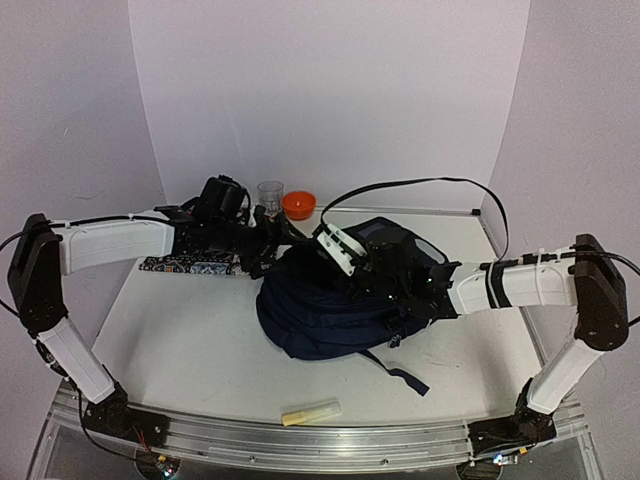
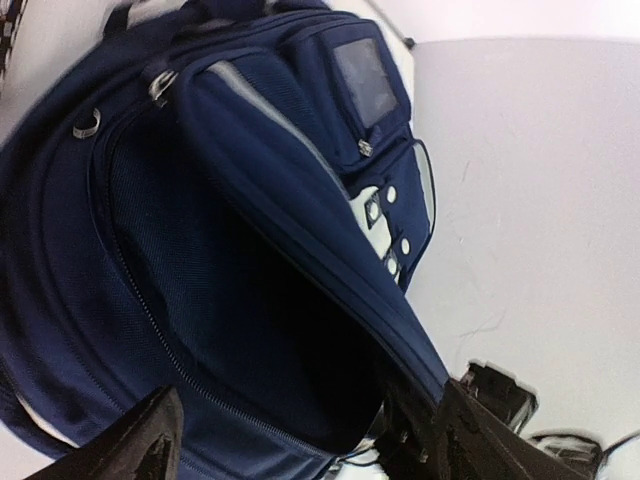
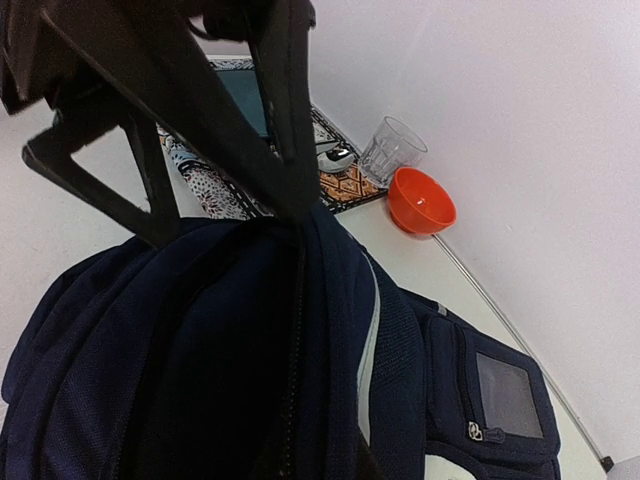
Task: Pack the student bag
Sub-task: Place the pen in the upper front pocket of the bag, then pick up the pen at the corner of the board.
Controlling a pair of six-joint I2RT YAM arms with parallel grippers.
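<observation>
Top external shows the student bag (image 1: 330, 320) lying mid-surface (image 1: 180, 340), right pincer (image 3: 292, 205) clamped on its zipper lip and lifting it, I'd guess to prop the main compartment open, while left pincer (image 2: 310, 445) hangs at that mouth, fingers spread wide, gripping nothing.

Soft, even, bright light; student bag (image 2: 230, 300) murky, with blur toward left wrist view's upper-left corner.
</observation>
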